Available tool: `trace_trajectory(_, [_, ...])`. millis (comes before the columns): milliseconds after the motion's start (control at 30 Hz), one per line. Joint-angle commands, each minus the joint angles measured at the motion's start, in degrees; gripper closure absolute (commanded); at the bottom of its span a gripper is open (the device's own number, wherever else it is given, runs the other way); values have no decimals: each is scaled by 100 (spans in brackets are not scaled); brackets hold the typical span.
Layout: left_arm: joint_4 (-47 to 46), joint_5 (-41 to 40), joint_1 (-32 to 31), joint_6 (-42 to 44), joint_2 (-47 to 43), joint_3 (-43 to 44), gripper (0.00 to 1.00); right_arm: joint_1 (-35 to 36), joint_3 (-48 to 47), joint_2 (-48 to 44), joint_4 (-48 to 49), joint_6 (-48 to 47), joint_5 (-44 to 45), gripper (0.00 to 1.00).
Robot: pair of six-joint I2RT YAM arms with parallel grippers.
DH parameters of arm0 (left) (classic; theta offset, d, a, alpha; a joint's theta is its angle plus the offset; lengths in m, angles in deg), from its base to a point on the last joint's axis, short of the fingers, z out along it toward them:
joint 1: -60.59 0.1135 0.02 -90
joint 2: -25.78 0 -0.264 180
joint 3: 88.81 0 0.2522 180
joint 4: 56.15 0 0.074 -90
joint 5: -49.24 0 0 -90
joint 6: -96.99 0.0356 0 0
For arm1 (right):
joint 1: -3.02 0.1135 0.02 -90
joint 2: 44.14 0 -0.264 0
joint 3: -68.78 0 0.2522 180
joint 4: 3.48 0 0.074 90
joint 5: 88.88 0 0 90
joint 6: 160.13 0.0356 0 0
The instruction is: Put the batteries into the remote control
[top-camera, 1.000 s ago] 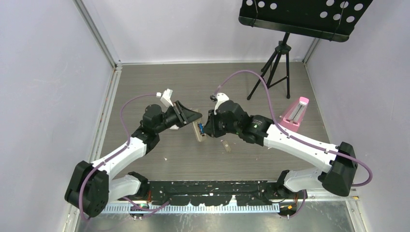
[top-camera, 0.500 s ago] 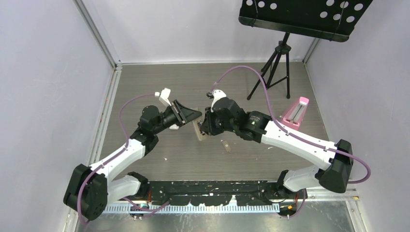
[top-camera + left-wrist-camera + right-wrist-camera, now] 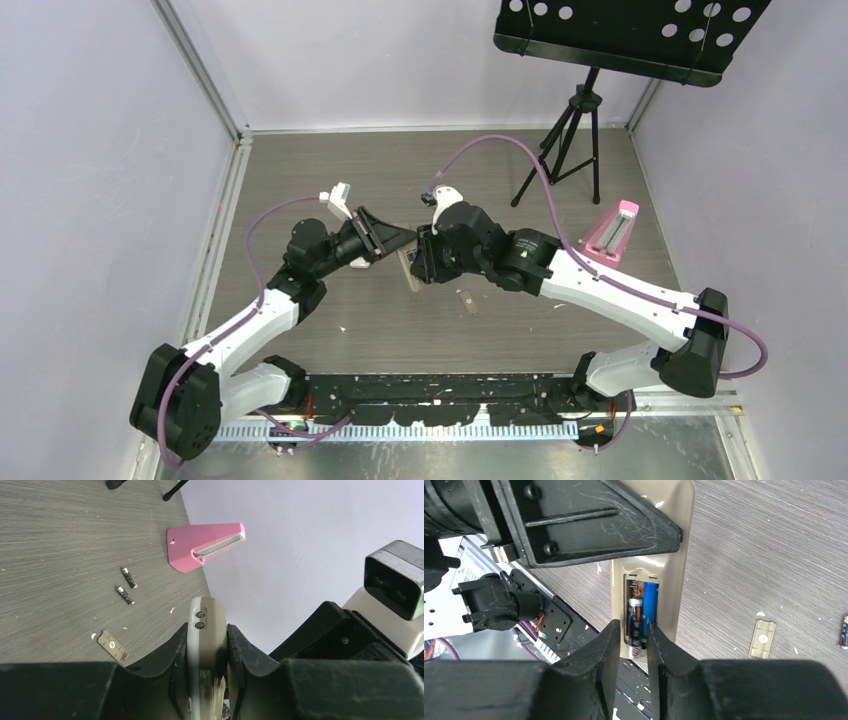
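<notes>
Pinched firmly in left gripper (image 3: 206, 632): remote control (image 3: 671, 610), open recess toward right gripper (image 3: 633, 627). Between right tips, narrowly parted: dark battery (image 3: 636, 616) not yet seated in recess, blue battery (image 3: 651, 602) alongside; gripped or only straddled, cannot tell. Beyond left tips: two loose batteries (image 3: 129, 577).

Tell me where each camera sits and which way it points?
Top external: above and behind the arms, looking down at the table; both arms show, left gripper and right gripper meeting at the remote control.
Left wrist: on the left arm, looking past its fingers, shut on the remote, toward the pink wedge and loose batteries.
Right wrist: on the right arm, looking past its fingers into the remote's battery recess.
Shared: all see the remote; both wrist views see the battery cover.
</notes>
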State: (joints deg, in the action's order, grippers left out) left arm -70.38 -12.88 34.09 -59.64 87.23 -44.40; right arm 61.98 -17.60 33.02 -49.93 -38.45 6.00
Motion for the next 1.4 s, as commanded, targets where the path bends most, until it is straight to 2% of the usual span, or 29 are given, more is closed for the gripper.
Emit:
trace_trajectory(0, [-350, 306, 14, -435, -171, 173, 100, 41, -290, 35, -179, 6, 196, 66])
trace_trajectory(433, [-786, 295, 22, -1252, 45, 78, 100, 45, -221, -319, 271, 475, 572, 59])
trace_trajectory(500, [-860, 131, 3, -1498, 53, -16, 100, 45, -15, -535, 598, 610, 594, 52])
trace_trajectory(600, [-1451, -322, -63, -2105, 0, -336, 100, 45, 583, -1043, 1583, 938, 619, 41])
trace_trajectory(867, [-1524, -1132, -66, -3201, -251, -426, 100, 45, 1818, -2321, 3569, 1464, 1201, 35])
trace_trajectory(967, [-1996, -1498, -82, -3600, -114, -418, 100, 45, 2101, -2584, 3577, 1912, 1798, 31])
trace_trajectory(1133, [-2631, -1932, -108, -3914, 49, -363, 100, 45, 2416, -2706, 3705, 2665, 1890, 30])
trace_trajectory(1367, [-2791, -1899, -158, -3965, 234, -192, 100, 45, 2446, -2173, 4316, 3107, 1521, 28])
